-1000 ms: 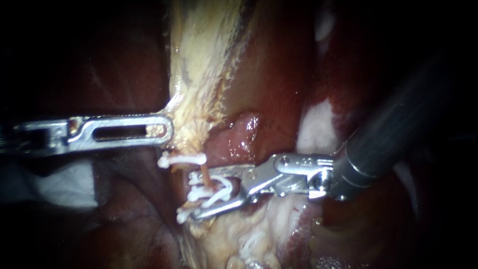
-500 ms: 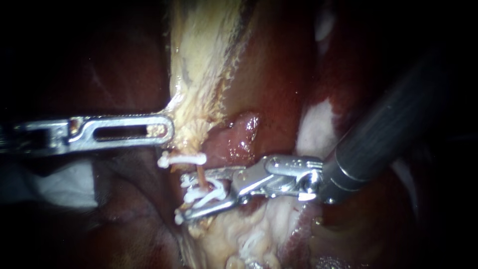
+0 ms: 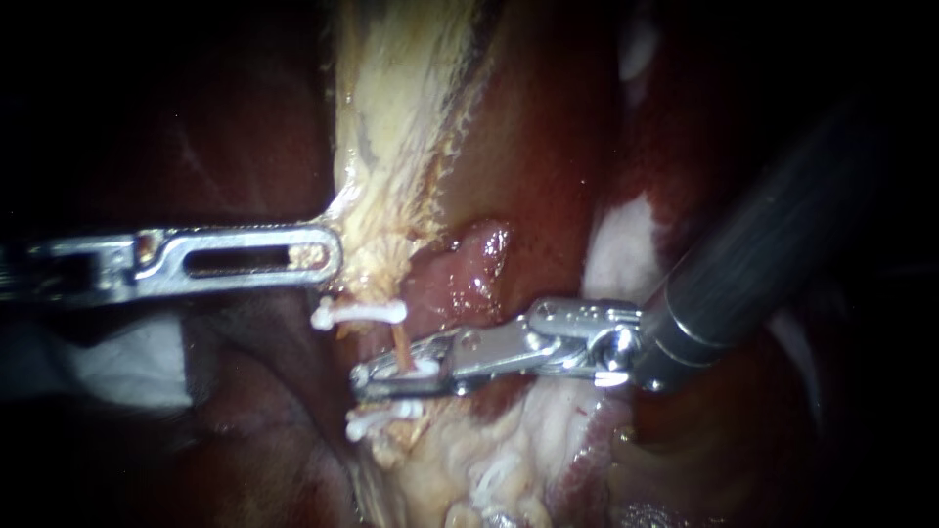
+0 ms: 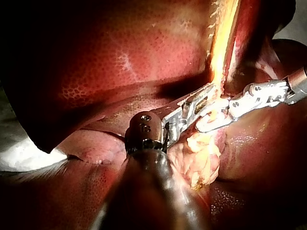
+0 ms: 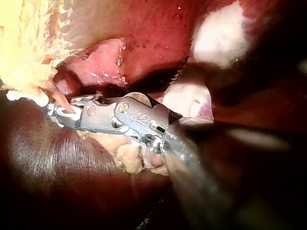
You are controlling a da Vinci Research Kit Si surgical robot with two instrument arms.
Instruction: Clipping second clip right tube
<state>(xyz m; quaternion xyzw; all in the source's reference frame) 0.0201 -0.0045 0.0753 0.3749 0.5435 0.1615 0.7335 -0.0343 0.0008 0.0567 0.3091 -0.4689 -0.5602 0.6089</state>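
Note:
A thin orange tube (image 3: 399, 342) runs down from the pale gallbladder tissue (image 3: 401, 117). One white clip (image 3: 357, 313) sits across its upper part, and another white clip (image 3: 377, 420) lies lower down. Between them, my right instrument (image 3: 367, 379) has its jaws pressed together across the tube on a white clip. The right wrist view shows those jaws (image 5: 53, 112) closed over the tube (image 5: 62, 101) just below the upper clip (image 5: 26, 97). My left instrument (image 3: 328, 256) grips the edge of the pale tissue, as the left wrist view (image 4: 211, 93) also shows.
Dark red liver (image 3: 548, 147) lies behind and around the tube. Pink tissue (image 3: 469, 269) bulges just above the right instrument's jaws. Pale fatty tissue (image 3: 489, 460) lies below them. Something white (image 3: 127, 362) shows at the left, under the left shaft.
The right instrument's jaws, open around the tube with a white clip between them, have closed together on it. The left instrument has not moved.

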